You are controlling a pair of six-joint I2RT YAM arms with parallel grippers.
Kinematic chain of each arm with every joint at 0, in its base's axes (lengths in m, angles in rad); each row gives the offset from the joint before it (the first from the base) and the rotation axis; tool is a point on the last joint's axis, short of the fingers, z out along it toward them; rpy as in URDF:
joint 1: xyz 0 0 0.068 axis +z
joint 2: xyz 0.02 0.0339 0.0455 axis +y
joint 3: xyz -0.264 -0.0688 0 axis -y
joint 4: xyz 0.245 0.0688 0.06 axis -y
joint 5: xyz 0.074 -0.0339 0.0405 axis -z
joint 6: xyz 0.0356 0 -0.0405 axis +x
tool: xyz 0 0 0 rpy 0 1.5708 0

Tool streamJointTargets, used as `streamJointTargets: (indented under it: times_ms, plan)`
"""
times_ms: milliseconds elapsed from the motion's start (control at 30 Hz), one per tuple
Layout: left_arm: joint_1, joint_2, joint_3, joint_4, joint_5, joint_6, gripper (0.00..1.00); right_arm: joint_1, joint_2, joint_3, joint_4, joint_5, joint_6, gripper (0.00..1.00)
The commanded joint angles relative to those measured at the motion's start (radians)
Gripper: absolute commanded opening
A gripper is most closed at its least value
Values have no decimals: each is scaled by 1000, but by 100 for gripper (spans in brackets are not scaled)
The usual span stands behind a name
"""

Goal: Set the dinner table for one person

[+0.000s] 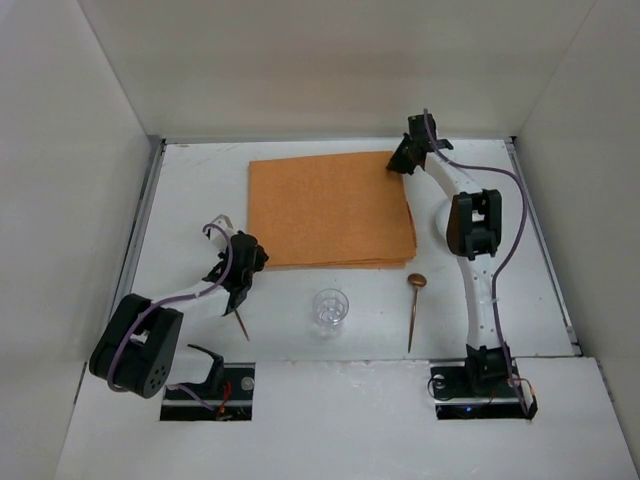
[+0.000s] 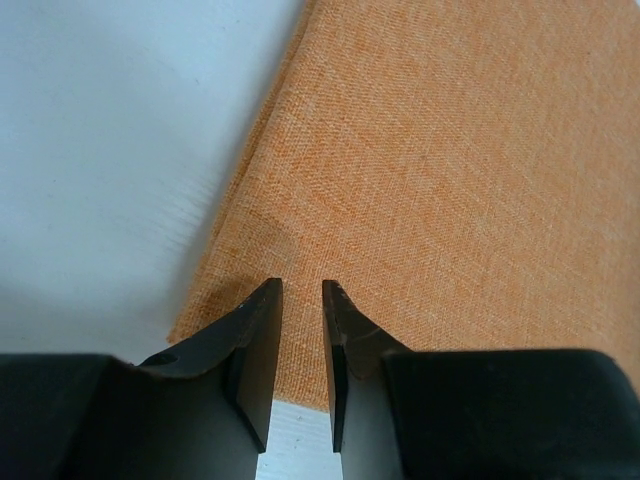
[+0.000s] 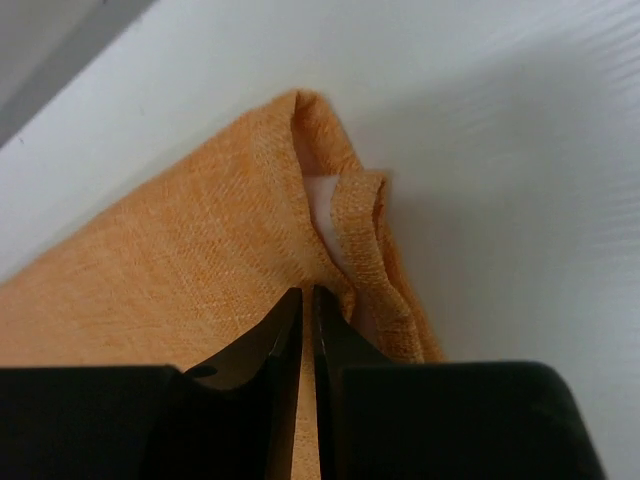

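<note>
Right pincer (image 3: 308, 300) is pinched almost shut on the far right corner of the orange rectangular woven cloth mat (image 1: 330, 205), where the fabric is rumpled into a raised fold. Left pincer (image 2: 302, 300) hangs over the mat's near left corner, jaws narrowly apart and holding nothing. The large matte-white rectangular worktop (image 1: 200, 190) lies under the mat and reaches beyond it on every side. Off the mat's near edge stands a clear drinking glass (image 1: 330, 308); a brown long-handled spoon (image 1: 414, 305) lies off its near right corner, and a thin dark utensil (image 1: 242, 325) off its near left corner
</note>
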Motion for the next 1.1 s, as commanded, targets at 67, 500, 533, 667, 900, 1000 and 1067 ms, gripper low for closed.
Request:
streamJointTargets:
  times_ms: [67,500,533,667,900,1000,1067]
  plan:
    - [14,-25,-14,40,-7,-3,22,-19,-39,12,-104,85,26,15]
    - [-12,-51,-7,41,1,6,29,-9,-354,-177,31,58,-43,34]
    - [-16,-61,-7,41,1,9,29,-2,-400,-234,55,72,-52,35]
    - [-39,-124,-23,52,-8,44,31,31,-667,-614,241,141,-94,42]
    - [-92,-161,-27,86,-27,107,46,92,-1057,-1167,409,357,-69,5]
    - [-124,-144,-14,93,-44,124,50,61,-1187,-1334,422,399,27,0]
    - [-142,-135,-7,98,-60,138,53,-21,-1281,-1460,470,382,96,3]
